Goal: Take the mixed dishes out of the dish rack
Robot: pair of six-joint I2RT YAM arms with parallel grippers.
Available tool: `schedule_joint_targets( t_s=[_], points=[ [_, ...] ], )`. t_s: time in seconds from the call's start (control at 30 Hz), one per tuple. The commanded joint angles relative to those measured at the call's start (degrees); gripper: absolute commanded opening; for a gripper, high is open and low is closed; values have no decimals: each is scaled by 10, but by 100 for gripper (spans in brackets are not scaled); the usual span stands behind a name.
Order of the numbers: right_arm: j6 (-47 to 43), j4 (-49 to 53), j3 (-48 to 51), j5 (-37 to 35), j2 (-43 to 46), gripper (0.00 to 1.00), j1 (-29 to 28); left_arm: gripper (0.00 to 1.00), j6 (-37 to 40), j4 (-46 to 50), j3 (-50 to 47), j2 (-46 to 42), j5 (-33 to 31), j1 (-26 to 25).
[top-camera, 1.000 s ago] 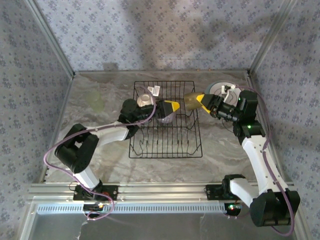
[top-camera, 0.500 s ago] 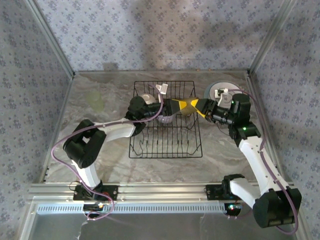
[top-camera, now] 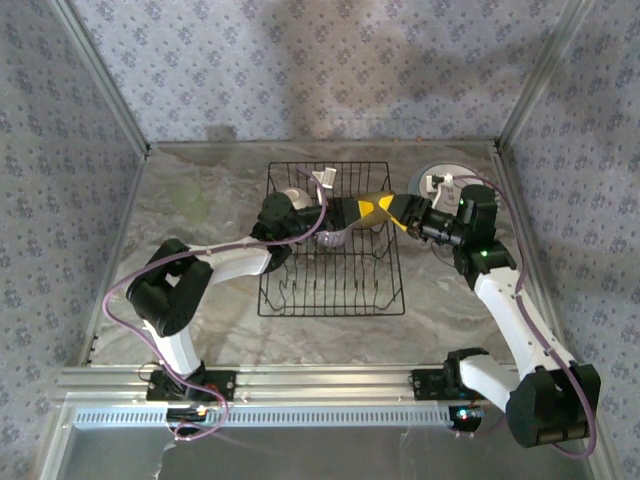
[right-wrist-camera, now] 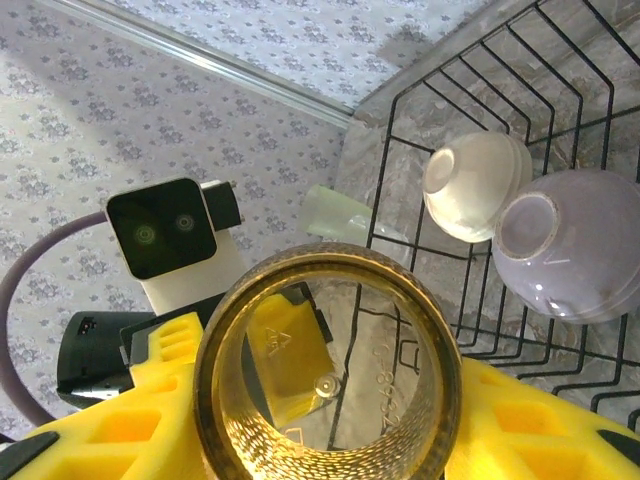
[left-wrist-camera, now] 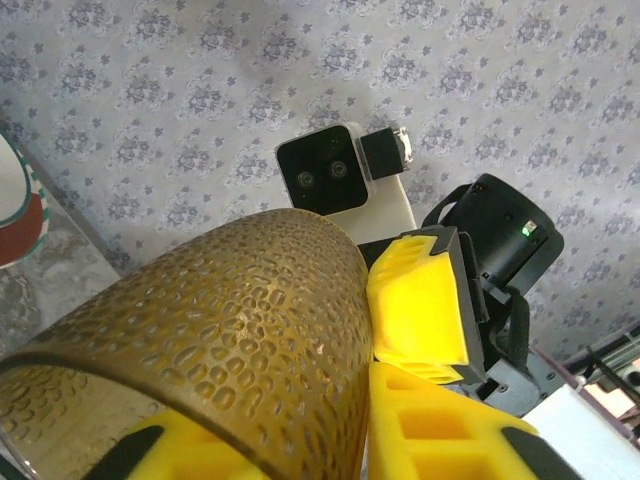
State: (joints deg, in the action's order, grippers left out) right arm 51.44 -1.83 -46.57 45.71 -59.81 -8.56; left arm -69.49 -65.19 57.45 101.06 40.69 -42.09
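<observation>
Over rack [top-camera: 332,314], pebbled, perhaps translucent cup [left-wrist-camera: 230,320]

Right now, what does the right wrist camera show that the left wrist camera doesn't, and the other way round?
Right wrist, not left: the rack with a cream bowl and a lilac bowl in it, and a look through the cup. Left wrist, not right: a plate edge, white with green ring and red patch, and the cup's dimpled outer wall. Both: the cup between yellow fingers, the opposite wrist's camera, the patterned wall.
</observation>
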Motion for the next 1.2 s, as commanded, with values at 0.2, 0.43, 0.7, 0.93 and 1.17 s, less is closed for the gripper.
schedule_joint_targets(
  t_s=[0.2, 0.43, 0.7, 0.93, 1.17],
  points=[
    [-13, 7, 15, -1, -6, 45, -12, 0, 10, -29, -1, -13, -10, -17],
    [-13, 2, 20, -1, -4, 46, -17, 0, 10, -22, 2, -14, -11, -24],
    [-16, 1, 22, 0, -2, 56, -16, 0, 10, -21, 0, -12, -14, -25],
    [-17, -3, 24, 1, 0, 82, -17, 0, 10, -18, -4, -9, -19, -25],
    [-19, -3, 24, 2, 0, 100, -18, 0, 11, -16, -2, -9, -18, -25]
  ],
)
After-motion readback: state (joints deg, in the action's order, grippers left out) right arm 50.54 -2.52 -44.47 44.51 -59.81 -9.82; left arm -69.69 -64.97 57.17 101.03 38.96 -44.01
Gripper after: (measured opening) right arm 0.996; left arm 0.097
